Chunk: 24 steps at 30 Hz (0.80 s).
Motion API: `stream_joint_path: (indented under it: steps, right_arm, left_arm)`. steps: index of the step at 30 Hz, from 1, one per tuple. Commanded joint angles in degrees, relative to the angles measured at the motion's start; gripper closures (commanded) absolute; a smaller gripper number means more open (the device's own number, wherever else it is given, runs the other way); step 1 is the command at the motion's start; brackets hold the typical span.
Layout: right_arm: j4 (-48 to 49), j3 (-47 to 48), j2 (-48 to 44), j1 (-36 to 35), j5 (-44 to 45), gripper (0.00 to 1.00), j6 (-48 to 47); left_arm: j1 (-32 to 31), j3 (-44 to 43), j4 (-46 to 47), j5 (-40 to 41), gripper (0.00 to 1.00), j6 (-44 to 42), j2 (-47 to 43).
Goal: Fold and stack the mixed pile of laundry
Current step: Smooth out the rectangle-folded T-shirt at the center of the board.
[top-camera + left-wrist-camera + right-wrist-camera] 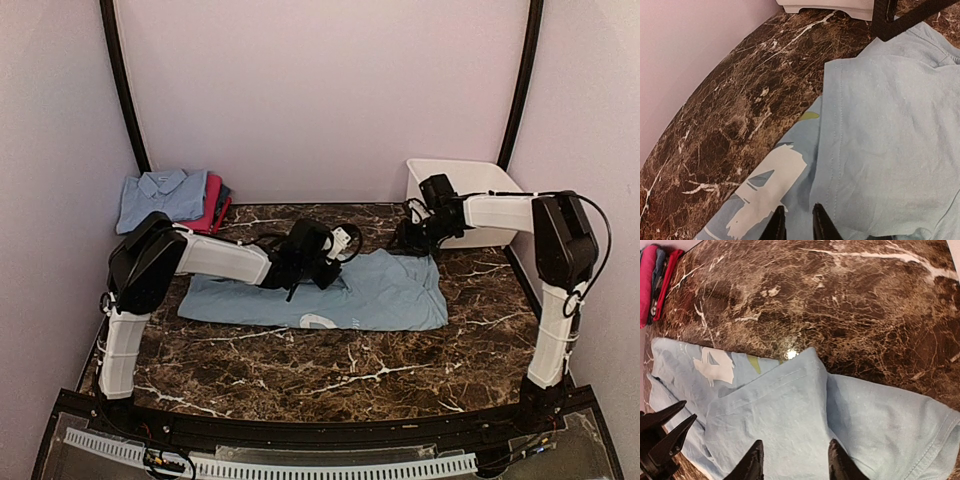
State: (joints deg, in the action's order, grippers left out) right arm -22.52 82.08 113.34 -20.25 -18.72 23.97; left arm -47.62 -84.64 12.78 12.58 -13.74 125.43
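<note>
A pale blue tee (385, 295) with a white print (318, 320) lies flat across the middle of the table, one side folded over itself. My left gripper (325, 262) hovers at the tee's back edge. Its fingers (822, 222) stand slightly apart over the cloth beside the print (765, 190), with nothing between them. My right gripper (410, 240) is at the tee's back right corner, open above the folded flap (790, 415) and holding nothing. The rest of the laundry is a folded stack (165, 195) at the back left, a blue collared shirt on top of pink and dark pieces.
A white plastic tub (455, 185) stands at the back right, just behind my right arm. Dark marble tabletop (330, 375) shows in front of the tee. Pale walls close in the back and both sides.
</note>
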Motion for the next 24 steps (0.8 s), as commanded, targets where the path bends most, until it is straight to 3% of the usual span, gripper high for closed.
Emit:
stream_joint_path:
  steps: [1,6,9,16,24]
  right_arm:
    - [0.13,2.53,-4.19,0.04,-2.17,0.57,-0.79]
    - [-2.39,0.92,-9.15,0.04,-2.51,0.57,-2.47]
    - [-2.86,-3.38,-12.48,-0.13,-2.25,0.57,-3.44]
    - [-0.42,-13.49,-17.64,-2.00,-1.40,0.60,-2.23]
    - [2.58,-23.56,-20.18,-4.83,-0.13,0.63,1.65]
  left_arm:
    - [0.84,-1.65,-6.36,3.92,0.77,3.78,-1.50]
    - [2.34,-1.86,-10.51,4.99,0.57,10.33,-5.27]
    - [2.62,-3.02,-13.13,-2.49,0.51,12.95,-7.37]
    - [0.50,-7.11,-17.63,-21.86,0.51,19.02,-6.43]
    - [-0.63,-11.16,-17.24,-30.63,0.57,28.07,0.61]
